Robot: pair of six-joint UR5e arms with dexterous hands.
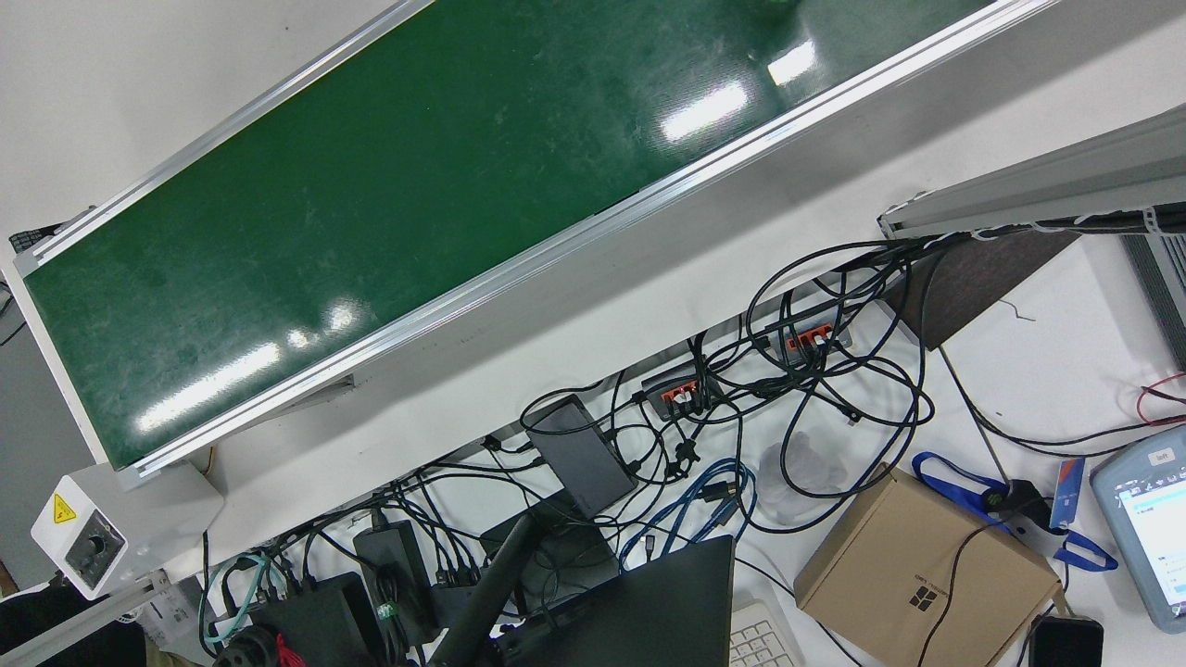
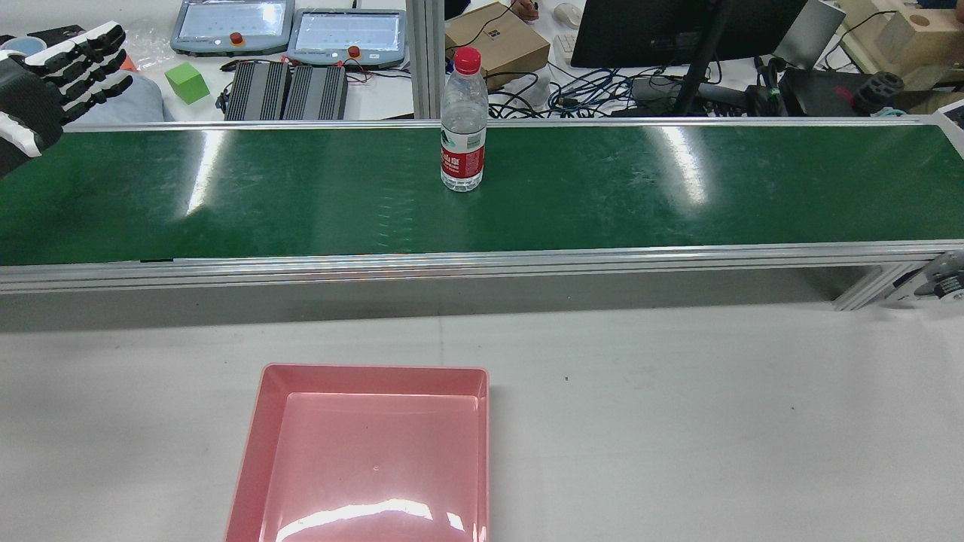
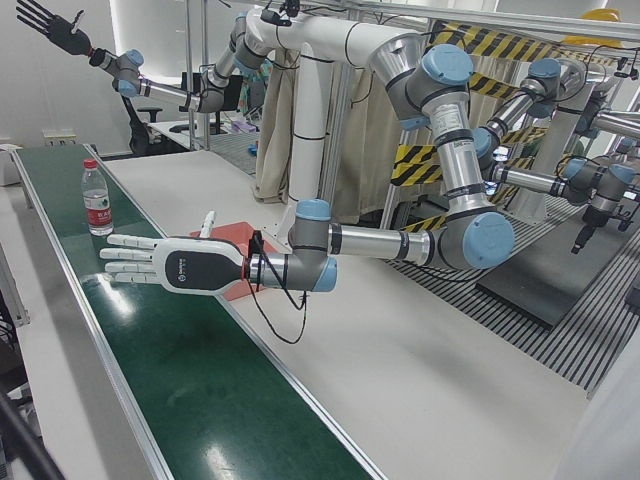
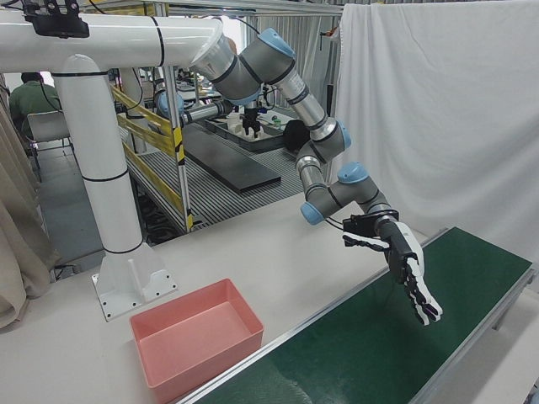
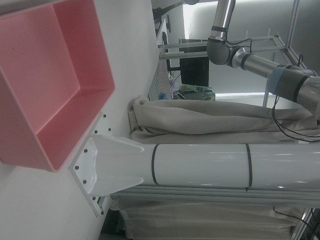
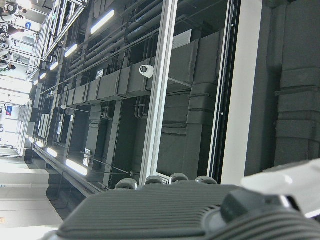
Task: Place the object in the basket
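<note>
A: Biggest first?

B: Green belt [image 2: 301, 196], running across the rear view from edge to edge. White surface [image 2: 678, 421] on the near side of it.

A: And on the surface?

B: Pink basket [image 2: 373, 369], holding nothing, left of centre at the bottom of the rear view, well apart from the belt.

A: Hands?

B: Left hand [image 3: 170, 262] flat over the belt, fingers [image 3: 125, 255] straight and side by side, gripping nothing. Seen again at the rear view's upper left edge, near the belt's far rail. Well apart from the bottle [image 2: 462, 128].

A: Right hand?

B: Raised high at the top left of the left-front view [image 3: 45, 22], small and far off there; fingers seemingly spread, nothing in them. Only ceiling in its own camera.

A: Bottle, then?

B: Upright on the belt, midway between the rails, about mid-length. Clear, with a red label low on the body. Not touched by either hand, not in the basket.

A: Smallest?

B: Red cap [image 2: 467, 59], screwed on top.
</note>
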